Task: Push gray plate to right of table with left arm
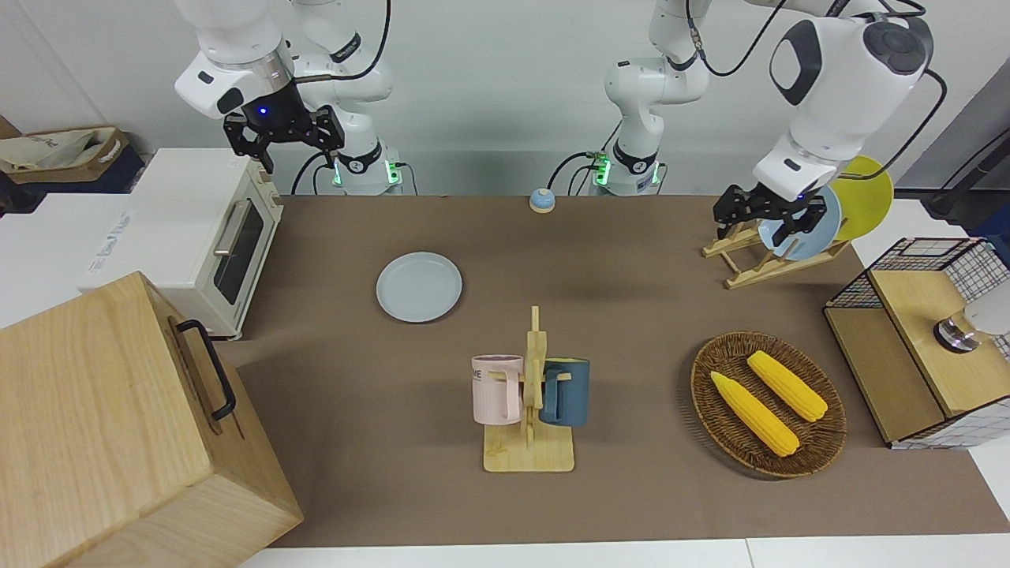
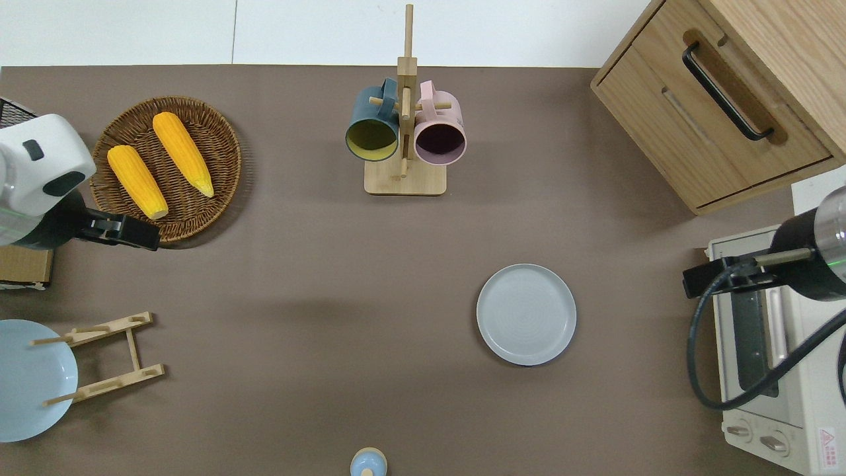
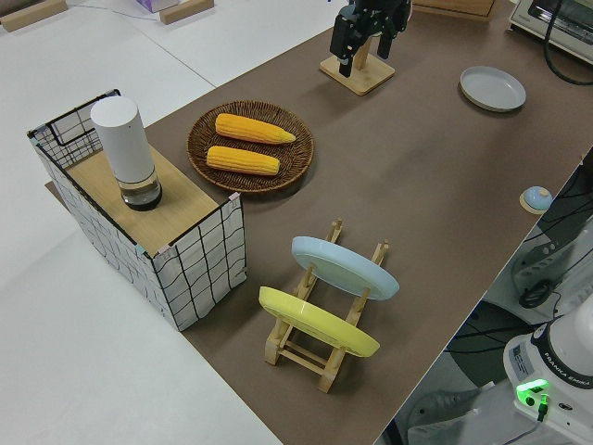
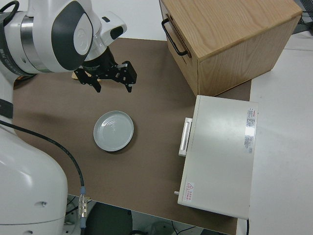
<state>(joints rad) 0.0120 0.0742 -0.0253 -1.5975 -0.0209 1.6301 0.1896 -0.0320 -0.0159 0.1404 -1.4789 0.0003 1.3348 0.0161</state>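
The gray plate (image 2: 526, 315) lies flat on the table (image 2: 297, 277), toward the right arm's end, near the toaster oven (image 2: 770, 357) and nearer the robots than the mug rack (image 2: 404, 178). The left gripper (image 1: 764, 211) hangs spread and empty by the corn basket's (image 2: 218, 158) edge, well apart from the plate. The right arm is parked, fingers spread.
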